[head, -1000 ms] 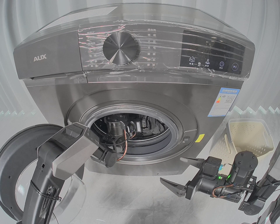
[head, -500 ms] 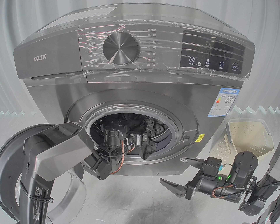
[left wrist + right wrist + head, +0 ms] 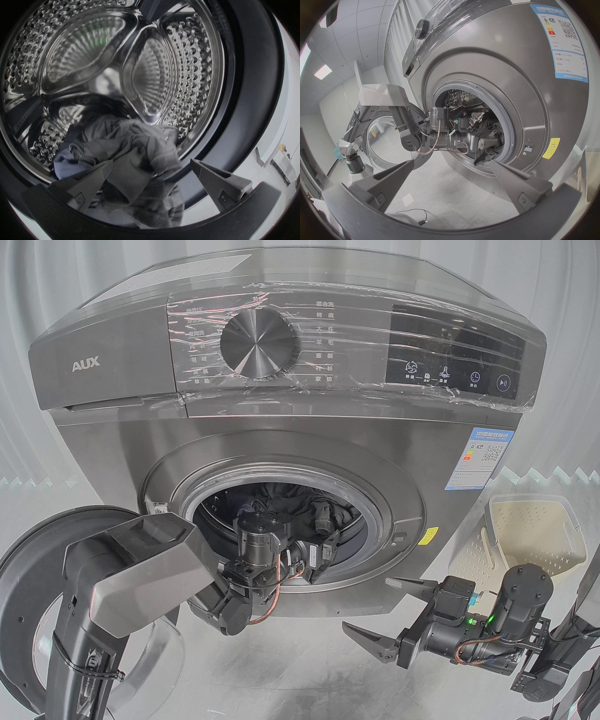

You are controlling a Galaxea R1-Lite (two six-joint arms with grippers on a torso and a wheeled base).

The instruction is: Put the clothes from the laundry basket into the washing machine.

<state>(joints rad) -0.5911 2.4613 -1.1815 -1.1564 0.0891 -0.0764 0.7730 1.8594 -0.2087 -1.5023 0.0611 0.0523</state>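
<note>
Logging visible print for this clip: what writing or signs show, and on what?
Brand logo, legible, on the detergent drawer front.
Program names around the dial: too small.
Icons on the control panel: symbols only.
Blue energy label: too small.
Yellow warning sticker: too small.

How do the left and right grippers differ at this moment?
The left gripper is at the drum mouth; the right gripper hangs outside, low before the machine, near the basket. The left gripper points into the drum at the clothes; the right gripper points sideways across the machine's front. Both are open and hold nothing.
</note>
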